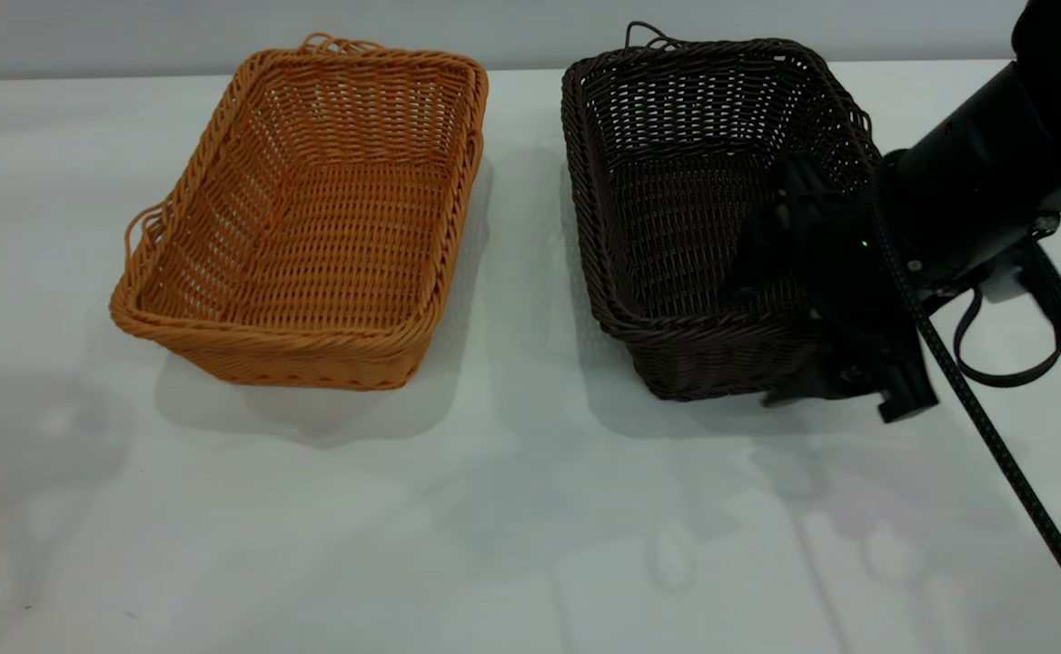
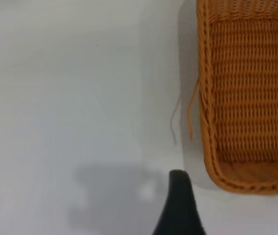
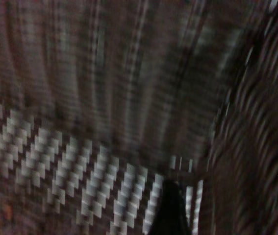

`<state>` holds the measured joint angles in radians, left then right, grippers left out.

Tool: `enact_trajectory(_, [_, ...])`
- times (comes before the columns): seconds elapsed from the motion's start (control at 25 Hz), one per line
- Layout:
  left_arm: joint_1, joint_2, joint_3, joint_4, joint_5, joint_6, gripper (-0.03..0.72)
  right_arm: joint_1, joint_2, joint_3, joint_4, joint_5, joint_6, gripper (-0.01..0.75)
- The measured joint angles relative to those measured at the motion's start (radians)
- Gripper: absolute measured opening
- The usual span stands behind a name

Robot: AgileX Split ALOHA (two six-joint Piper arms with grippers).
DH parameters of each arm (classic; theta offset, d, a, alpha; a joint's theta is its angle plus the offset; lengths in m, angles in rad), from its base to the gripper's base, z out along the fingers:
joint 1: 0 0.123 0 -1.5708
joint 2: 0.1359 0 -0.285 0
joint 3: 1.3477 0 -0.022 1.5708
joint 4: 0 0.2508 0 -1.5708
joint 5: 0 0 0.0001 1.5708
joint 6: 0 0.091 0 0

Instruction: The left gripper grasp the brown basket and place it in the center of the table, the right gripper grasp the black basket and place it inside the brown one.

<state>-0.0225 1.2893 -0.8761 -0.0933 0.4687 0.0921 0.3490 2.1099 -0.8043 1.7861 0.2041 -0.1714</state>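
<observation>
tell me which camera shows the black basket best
The exterior view: the whole black basket shows there, upright on the table beside the brown basket, with the right claw at its near right corner. The right wrist view shows only close-up weave; the left wrist view misses it.

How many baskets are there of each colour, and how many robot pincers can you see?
Orange-tan: 1, the brown basket
Dark brown-black: 1, the black basket
Robot pincers: 2, the right pincer at the black basket, the left pincer beside the brown one
Total: 4
</observation>
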Motion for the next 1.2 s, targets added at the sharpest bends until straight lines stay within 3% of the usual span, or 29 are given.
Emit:
enact_trajectory(0.16, [0.0,0.186,-0.095,-0.001,-0.015,0.005,0.521,0.0,0.0,-0.006,0.006,-0.074,0.022,0.544])
enact_trajectory(0.52, [0.0,0.676,-0.373,-0.068,-0.035,0.035,0.524,0.0,0.0,-0.006,0.009,-0.075,0.035,0.544])
enact_trajectory(0.72, [0.0,0.874,-0.498,-0.179,-0.012,0.117,0.524,0.0,0.0,-0.006,0.009,-0.075,0.035,0.542])
enact_trajectory(0.96, [-0.024,0.958,-0.55,-0.254,-0.015,0.225,0.525,0.0,0.0,-0.006,0.01,-0.077,0.035,0.542])
enact_trajectory(1.2, [-0.067,1.025,-0.562,-0.259,-0.091,0.264,0.524,0.0,0.0,-0.006,0.01,-0.083,0.035,0.54])
